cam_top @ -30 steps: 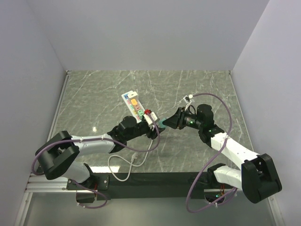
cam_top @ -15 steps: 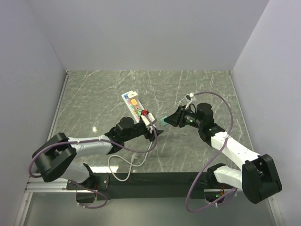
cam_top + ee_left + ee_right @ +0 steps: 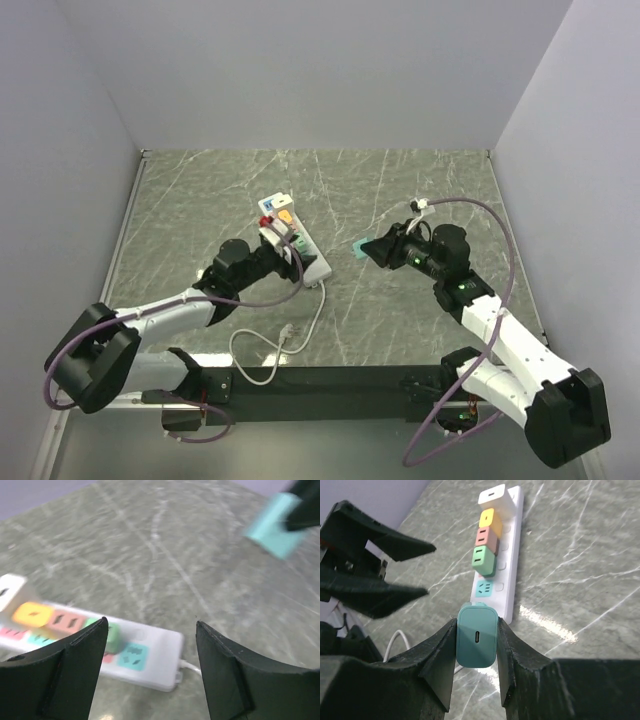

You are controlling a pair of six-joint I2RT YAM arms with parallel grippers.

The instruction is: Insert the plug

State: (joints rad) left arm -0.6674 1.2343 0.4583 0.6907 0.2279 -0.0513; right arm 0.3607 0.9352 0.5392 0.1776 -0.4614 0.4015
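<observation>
The white power strip lies on the marble table with yellow, pink and green blocks plugged in; its teal socket near the cable end is free. The teal plug hangs above the table just off the strip's cable end, and my right gripper is shut on its two sides. In the top view the plug sits right of the strip. My left gripper is open with nothing between its fingers, hovering over the strip's left side. The top view shows the left gripper beside the strip's middle.
The strip's white cable loops toward the near edge between the arm bases. Grey walls close the table on the left, back and right. The left gripper's fingers reach in from the left in the right wrist view.
My left gripper has opened and drawn back left, uncovering the strip's near end. My right gripper has shifted a little right and farther back with the plug.
</observation>
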